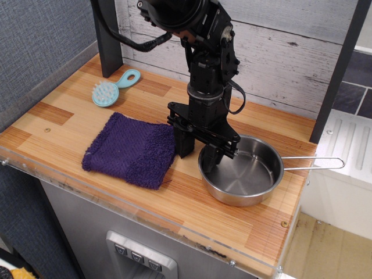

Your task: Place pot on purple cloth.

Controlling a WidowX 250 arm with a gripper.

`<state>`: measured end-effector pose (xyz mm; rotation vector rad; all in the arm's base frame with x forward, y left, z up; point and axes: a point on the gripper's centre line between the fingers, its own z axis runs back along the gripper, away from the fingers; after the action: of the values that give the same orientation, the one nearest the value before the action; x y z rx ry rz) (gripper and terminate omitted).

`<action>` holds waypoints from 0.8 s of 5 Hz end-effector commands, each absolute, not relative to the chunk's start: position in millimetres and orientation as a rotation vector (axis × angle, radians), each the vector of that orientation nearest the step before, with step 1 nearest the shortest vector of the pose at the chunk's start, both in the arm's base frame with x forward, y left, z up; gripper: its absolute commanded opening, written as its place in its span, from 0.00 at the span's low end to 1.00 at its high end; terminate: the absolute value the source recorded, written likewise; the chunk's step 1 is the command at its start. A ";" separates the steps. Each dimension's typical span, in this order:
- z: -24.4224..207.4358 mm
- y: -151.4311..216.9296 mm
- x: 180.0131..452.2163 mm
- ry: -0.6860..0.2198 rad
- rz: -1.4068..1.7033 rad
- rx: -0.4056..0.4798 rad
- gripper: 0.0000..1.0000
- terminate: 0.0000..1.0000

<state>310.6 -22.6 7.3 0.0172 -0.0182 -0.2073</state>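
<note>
The pot (244,174) is a shallow shiny steel pan on the wooden counter, right of centre, with its wire-loop handle (314,163) pointing right. The purple cloth (131,148) lies flat just left of it. My gripper (199,152) is low at the pot's left rim. One finger (183,141) is outside the rim, against the cloth's right edge, and the other finger (211,158) is inside the pot. The jaws straddle the rim with a gap still showing between them, so the gripper is open. The pot rests on the counter.
A light-blue brush (110,90) lies at the back left. A dark post (107,35) stands at the back left corner and a wood-plank wall (290,52) runs behind. The counter's front edge (174,229) is close to the pot and the cloth.
</note>
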 end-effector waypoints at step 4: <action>81.1 -23.1 318.9 -0.194 -0.214 -0.070 0.00 0.00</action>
<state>312.8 -22.7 63.4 -0.0829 -0.1309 -0.1995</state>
